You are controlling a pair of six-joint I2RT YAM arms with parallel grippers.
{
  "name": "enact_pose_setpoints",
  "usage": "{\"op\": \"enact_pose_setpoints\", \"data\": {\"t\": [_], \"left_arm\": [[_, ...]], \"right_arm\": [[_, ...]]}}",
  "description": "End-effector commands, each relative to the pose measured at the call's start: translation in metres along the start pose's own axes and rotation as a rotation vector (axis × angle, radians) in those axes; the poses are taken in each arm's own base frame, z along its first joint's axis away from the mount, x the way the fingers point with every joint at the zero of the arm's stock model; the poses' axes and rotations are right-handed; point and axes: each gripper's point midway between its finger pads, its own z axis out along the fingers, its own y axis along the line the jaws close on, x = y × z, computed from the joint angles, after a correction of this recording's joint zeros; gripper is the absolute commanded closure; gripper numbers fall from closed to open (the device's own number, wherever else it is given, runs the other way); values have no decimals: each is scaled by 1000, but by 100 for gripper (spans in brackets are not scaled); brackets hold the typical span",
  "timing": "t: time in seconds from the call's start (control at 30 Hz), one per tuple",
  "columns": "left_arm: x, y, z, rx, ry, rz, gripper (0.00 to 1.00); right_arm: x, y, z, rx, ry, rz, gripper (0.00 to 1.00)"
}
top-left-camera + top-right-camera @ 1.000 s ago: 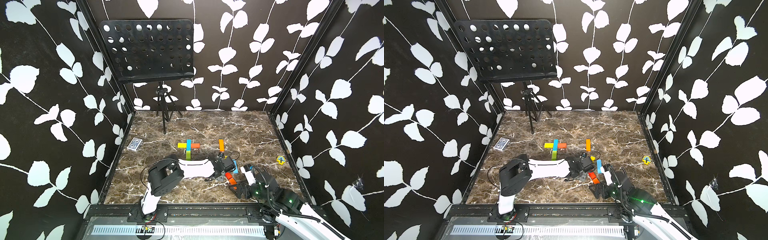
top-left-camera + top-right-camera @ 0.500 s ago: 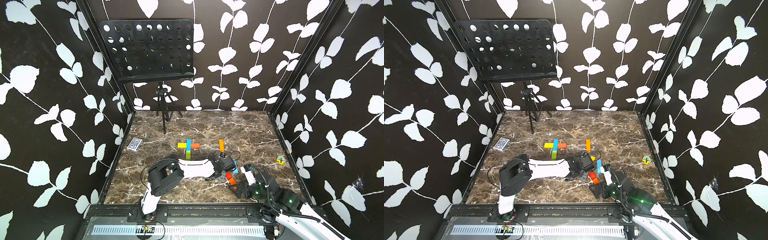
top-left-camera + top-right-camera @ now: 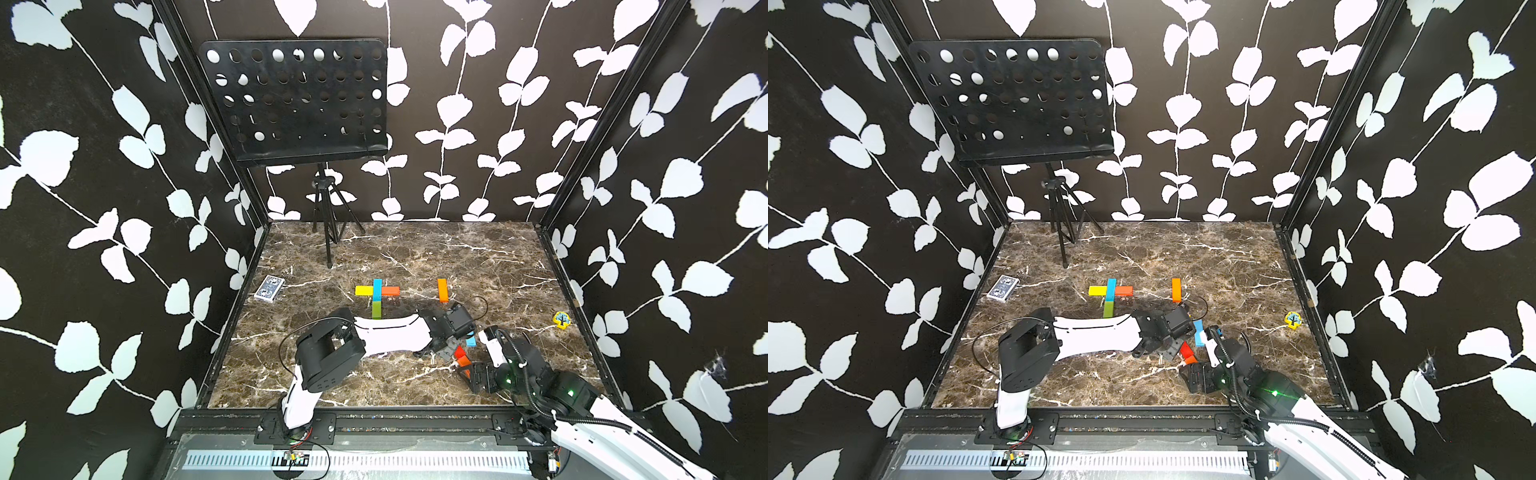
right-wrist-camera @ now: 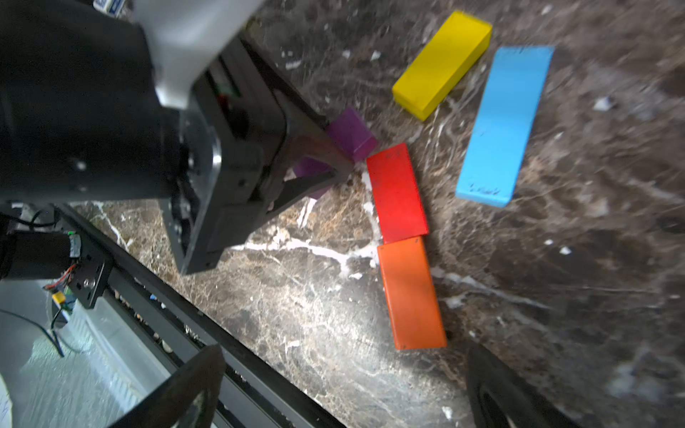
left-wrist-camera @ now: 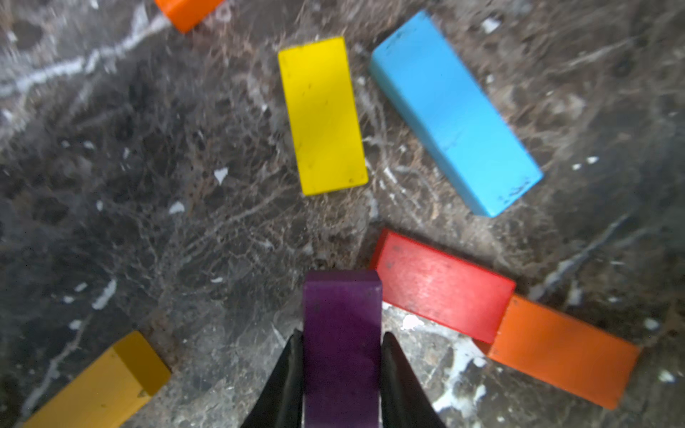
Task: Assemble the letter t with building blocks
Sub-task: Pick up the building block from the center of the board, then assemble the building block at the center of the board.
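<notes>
The left tool (image 5: 341, 335) has its fingers pinched on the long sides of a purple block (image 5: 341, 307), so this is the pick-up step. I can't tell whether the block is off the bench (image 3: 415, 249) yet. It sits among the loose pile near the right front, hidden under the wrist in both top views.

Its long axis runs straight out ahead of the tool, in line with the fingers. The free end pokes towards the end of a red block (image 5: 441, 285), just beside it. A yellow block (image 5: 322, 115) and a blue block (image 5: 452, 111) lie beyond, apart from it.

The right tool (image 4: 344, 370) hangs with its jaws spread wide and holds nothing, above an orange block (image 4: 411, 292) that butts end to end with the red one.

Mid-bench, the letter is partly built. A yellow bar (image 3: 363, 290) and a red-orange bar (image 3: 390, 291) flank a cyan bar (image 3: 377, 289), and a green bar (image 3: 376, 309) continues the stem nearward.

My read is that the next move is a clean lift without nudging red, then a carry left and far. The purple piece would need turning so its long axis runs near-to-far, in line with the green.
</notes>
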Motion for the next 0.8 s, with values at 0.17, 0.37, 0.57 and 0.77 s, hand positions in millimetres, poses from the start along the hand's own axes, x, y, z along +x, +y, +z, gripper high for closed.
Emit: {"op": "enact_pose_setpoints", "data": {"t": [0.17, 0.37, 0.57, 0.77], "left_arm": [[-27, 46, -39, -26, -20, 62, 72], [-49, 81, -53, -14, -35, 138, 72], [-77, 109, -57, -28, -33, 250, 72], [-95, 127, -35, 1, -6, 400, 72]], "right_arm": [[-58, 4, -37, 107, -154, -58, 1], [-90, 2, -46, 184, -194, -60, 1], [-123, -14, -47, 206, -233, 14, 1], [-158, -28, -26, 163, -199, 96, 1]]}}
